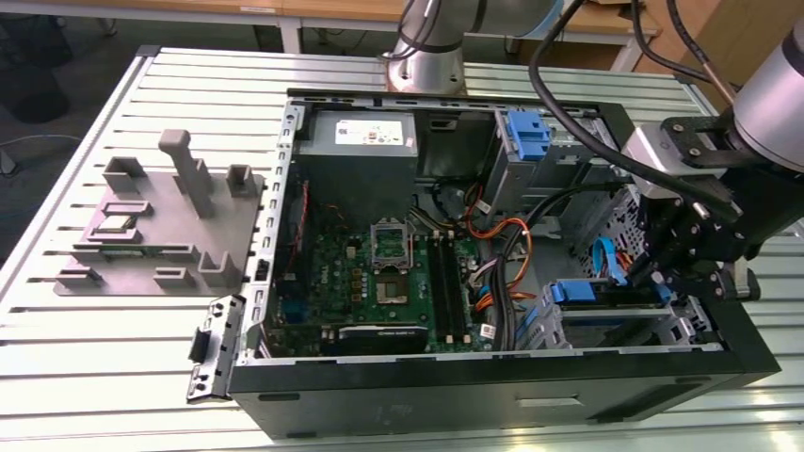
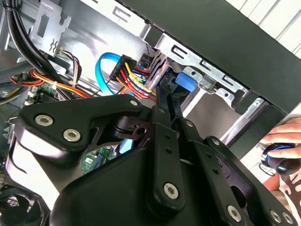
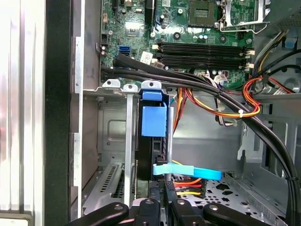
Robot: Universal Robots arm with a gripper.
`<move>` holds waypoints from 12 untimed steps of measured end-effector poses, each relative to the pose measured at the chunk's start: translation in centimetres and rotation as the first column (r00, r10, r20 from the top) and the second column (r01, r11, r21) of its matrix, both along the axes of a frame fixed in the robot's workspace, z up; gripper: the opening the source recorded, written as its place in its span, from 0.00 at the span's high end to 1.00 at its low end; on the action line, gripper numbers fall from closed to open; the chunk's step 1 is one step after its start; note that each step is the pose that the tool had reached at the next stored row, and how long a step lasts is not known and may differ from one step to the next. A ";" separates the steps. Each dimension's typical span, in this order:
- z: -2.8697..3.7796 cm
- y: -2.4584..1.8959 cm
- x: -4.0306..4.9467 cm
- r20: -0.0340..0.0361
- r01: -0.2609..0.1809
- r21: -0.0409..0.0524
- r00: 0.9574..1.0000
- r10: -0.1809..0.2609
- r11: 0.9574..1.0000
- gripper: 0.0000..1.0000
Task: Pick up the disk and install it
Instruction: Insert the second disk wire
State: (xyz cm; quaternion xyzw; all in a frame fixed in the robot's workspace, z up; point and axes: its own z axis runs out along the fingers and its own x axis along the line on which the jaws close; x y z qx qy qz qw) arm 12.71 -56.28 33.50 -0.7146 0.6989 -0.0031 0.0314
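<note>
The tool [image 1: 664, 273] hung inside the open computer case [image 1: 503, 395], low in the corner at the exterior view's right, its black fingers [image 3: 165, 207] drawn together on the rear edge of the disk [image 3: 153, 136], which stood on edge in the metal drive cage [image 1: 628, 325] with its blue carrier tab uppermost. In both wrist views the fingers were closed tight around that edge, and a light blue data cable [image 3: 188, 171] crossed just beside them. The second wrist view showed a bundle of red, yellow and black power wires [image 2: 134, 75] near the disk and a person's hand [image 2: 282, 146] on a dark object outside the case wall. The first wrist view looked past the disk to the green motherboard [image 3: 188, 28], with thick black cables [image 3: 211, 89] running between; room around the cage was tight. In the exterior view a power supply [image 1: 361, 141] carried a white label, too small to read, and a grey fixture [image 1: 157, 226] sat well apart on the slatted worktop [image 1: 101, 358].
</note>
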 end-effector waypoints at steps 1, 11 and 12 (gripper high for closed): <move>0.00 0.00 0.00 0.000 0.000 -0.001 1.000 0.000 1.000 0.84; 0.00 0.01 0.00 0.000 0.000 -0.011 1.000 0.000 1.000 0.84; 0.00 0.01 0.00 0.000 0.000 -0.011 1.000 0.000 1.000 0.84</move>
